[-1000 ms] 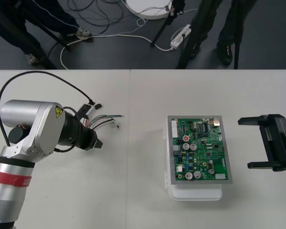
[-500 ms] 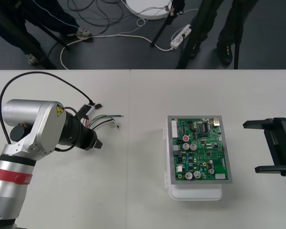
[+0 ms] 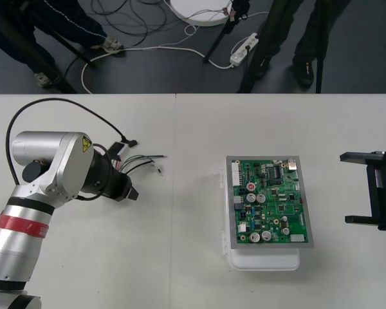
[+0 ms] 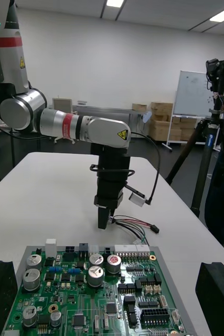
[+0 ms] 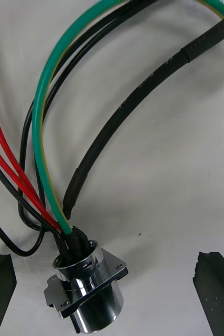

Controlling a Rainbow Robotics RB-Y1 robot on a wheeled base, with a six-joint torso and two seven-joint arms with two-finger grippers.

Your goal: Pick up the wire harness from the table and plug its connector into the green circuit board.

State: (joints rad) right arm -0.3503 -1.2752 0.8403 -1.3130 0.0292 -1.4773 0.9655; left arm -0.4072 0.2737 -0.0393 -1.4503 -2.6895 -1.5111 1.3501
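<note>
Bright, even overhead light casts soft shadows on the table (image 3: 180, 270) and glints off the socket (image 5: 93, 304).

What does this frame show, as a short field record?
left gripper: open, low over the socket, a finger on each side of it
right gripper: open, parked right of the board
harness: lying on the table, left of the board, not gripped
plug: on the table, not in the board
</note>
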